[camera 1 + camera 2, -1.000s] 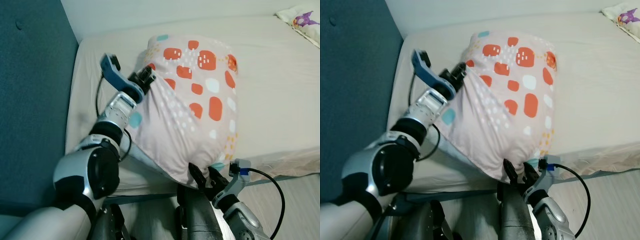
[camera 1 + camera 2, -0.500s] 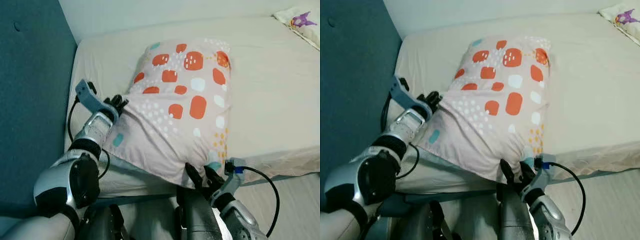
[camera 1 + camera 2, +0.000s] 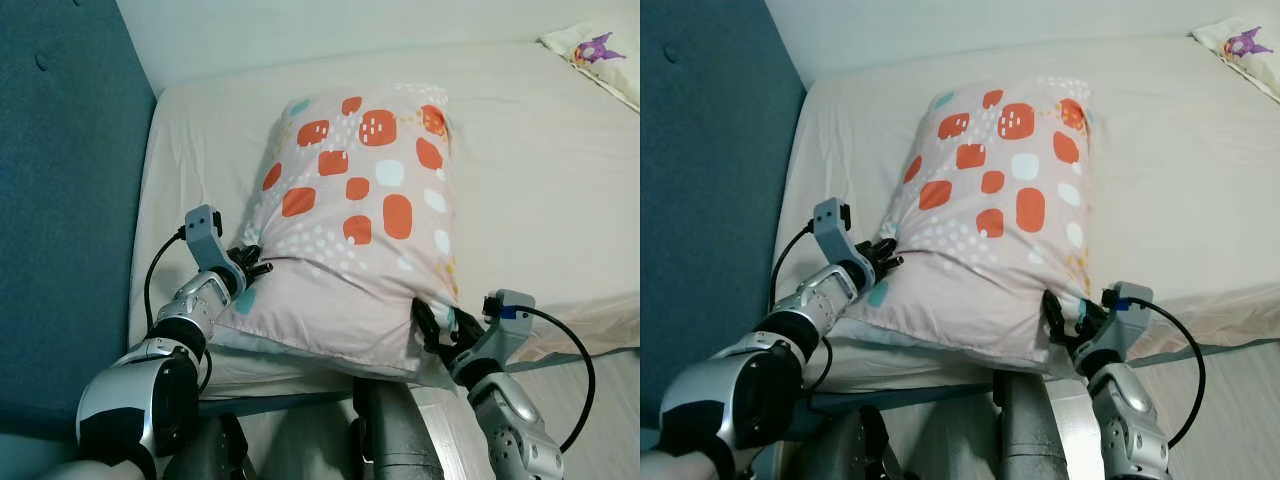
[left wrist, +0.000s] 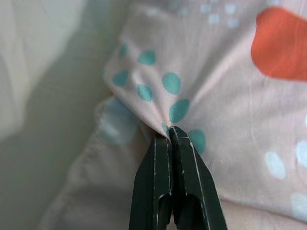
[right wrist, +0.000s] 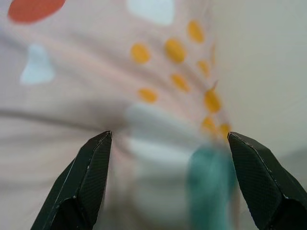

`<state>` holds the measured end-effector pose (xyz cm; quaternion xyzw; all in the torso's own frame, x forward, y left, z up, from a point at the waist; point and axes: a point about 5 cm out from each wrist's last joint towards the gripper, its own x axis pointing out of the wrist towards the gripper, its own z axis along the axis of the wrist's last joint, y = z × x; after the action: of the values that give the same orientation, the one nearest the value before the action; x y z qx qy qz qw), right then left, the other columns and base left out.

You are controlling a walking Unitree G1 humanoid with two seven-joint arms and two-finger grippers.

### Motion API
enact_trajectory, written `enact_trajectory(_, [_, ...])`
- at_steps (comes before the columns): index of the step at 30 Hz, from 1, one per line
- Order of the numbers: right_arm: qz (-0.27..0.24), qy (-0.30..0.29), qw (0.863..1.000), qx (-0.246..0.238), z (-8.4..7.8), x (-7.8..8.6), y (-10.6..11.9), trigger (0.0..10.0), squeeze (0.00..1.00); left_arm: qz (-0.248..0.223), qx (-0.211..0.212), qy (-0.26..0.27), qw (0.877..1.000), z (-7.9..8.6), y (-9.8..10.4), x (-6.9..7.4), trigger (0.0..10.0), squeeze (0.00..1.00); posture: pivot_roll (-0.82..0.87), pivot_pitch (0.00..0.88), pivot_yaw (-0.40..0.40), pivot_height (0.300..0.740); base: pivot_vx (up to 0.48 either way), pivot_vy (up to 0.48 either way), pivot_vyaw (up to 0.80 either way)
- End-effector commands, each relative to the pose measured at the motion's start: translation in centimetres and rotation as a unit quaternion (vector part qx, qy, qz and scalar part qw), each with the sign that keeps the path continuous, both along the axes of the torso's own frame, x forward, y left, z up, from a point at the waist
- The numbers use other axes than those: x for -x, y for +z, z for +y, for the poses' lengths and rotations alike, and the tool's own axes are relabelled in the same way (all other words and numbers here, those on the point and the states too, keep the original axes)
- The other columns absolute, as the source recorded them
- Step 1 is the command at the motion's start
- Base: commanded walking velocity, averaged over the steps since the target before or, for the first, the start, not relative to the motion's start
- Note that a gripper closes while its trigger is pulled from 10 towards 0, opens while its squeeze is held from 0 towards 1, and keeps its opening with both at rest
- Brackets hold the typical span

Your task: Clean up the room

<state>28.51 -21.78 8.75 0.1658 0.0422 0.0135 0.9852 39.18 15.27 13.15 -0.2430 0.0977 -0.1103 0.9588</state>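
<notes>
A pale pink pillow [image 3: 355,230] with orange, white and teal spots lies flat on the cream bed [image 3: 540,190], near its head end. My left gripper [image 4: 168,136] is shut on a fold of the pillowcase at the pillow's near left corner [image 3: 250,268]. My right gripper [image 5: 168,143] stands open just off the pillow's near right corner [image 3: 432,322], its fingers [image 5: 91,172] spread wide with only cloth ahead of them.
A dark blue headboard [image 3: 60,200] rises along the left of the bed. Another small pillow [image 3: 600,55] with a purple print lies at the far right corner. The bed's front edge and pale wooden floor [image 3: 600,400] are at the lower right.
The pillow has come down from a raised, bunched hold to lie flat on the bed. My left gripper moved down and nearer with its corner. My right gripper moved right and stayed open.
</notes>
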Motion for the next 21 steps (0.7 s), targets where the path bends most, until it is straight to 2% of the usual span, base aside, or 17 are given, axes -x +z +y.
enact_trajectory(1, [0.017, -0.015, 1.0, 0.004, -0.5, 0.4, -0.9, 10.0, 1.0, 0.009, -0.002, 0.012, 1.0, 1.4, -0.9, 0.5, 0.0, 1.0, -0.27, 0.248, 0.06, 0.58, 0.0, 0.0, 0.0])
enact_trajectory(4, [0.017, -0.021, 1.0, 0.006, -0.6, 0.4, -0.9, 10.0, 1.0, -0.002, -0.002, 0.008, 1.0, 1.8, -0.6, 0.5, 0.0, 1.0, -0.26, 0.242, 0.061, 0.58, 0.0, 0.0, 0.0])
enact_trajectory(5, [0.017, -0.025, 1.0, 0.007, -0.7, 0.4, -0.9, 10.0, 1.0, -0.009, -0.001, 0.005, 1.0, 2.1, -0.4, 0.5, 10.0, 1.0, -0.26, 0.242, 0.061, 0.58, 0.0, 0.0, 0.0])
enact_trajectory(8, [0.018, -0.039, 0.999, 0.012, -1.2, 0.0, -0.9, 10.0, 1.0, -0.043, -0.001, -0.023, 0.999, 2.7, 0.8, 0.3, 10.0, 1.0, -0.25, 0.241, 0.051, 0.58, 0.0, 0.0, 0.0])
enact_trajectory(14, [0.013, -0.044, 0.999, 0.014, -1.4, -0.3, -0.6, 10.0, 1.0, -0.062, -0.003, -0.051, 0.997, 2.7, 1.4, 0.2, 10.0, 1.0, -0.25, 0.241, 0.063, 0.58, 0.0, 0.0, 0.0])
enact_trajectory(15, [0.009, -0.046, 0.999, 0.014, -1.5, -0.2, -0.4, 10.0, 1.0, -0.081, 0.004, -0.08, 0.994, 2.5, 2.2, 0.1, 10.0, 1.0, -0.25, 0.242, 0.05, 0.58, 0.0, 0.0, 0.0])
enact_trajectory(16, [0.009, -0.046, 0.999, 0.014, -1.5, -0.2, -0.4, 10.0, 1.0, -0.081, 0.004, -0.08, 0.994, 2.5, 2.2, 0.1, 10.0, 1.0, -0.25, 0.242, 0.05, 0.58, 0.0, 0.0, 0.0])
enact_trajectory(17, [0.007, -0.047, 0.999, 0.014, -1.7, -0.2, -0.3, 10.0, 1.0, -0.103, 0.036, -0.111, 0.988, 2.2, 3.2, -0.1, 10.0, 1.0, -0.25, 0.245, 0.054, 0.58, 0.0, 0.0, 0.0])
enact_trajectory(19, [0.001, -0.045, 0.999, 0.012, -1.9, -0.1, 0.0, 10.0, 1.0, -0.137, 0.111, -0.177, 0.968, 1.3, 4.9, -0.1, 10.0, 1.0, -0.25, 0.245, 0.059, 0.58, 0.0, 0.0, 0.0])
enact_trajectory(20, [0.001, -0.045, 0.999, 0.012, -1.9, -0.1, 0.0, 10.0, 1.0, -0.137, 0.111, -0.177, 0.968, 1.3, 4.9, -0.1, 10.0, 1.0, -0.25, 0.245, 0.059, 0.58, 0.0, 0.0, 0.0])
enact_trajectory(21, [-0.002, -0.044, 0.999, 0.01, -1.9, -0.1, 0.1, 10.0, 1.0, -0.147, 0.133, -0.205, 0.959, 0.8, 5.2, 0.0, 10.0, 1.0, -0.25, 0.251, 0.054, 0.58, 0.0, 0.0, 0.0])
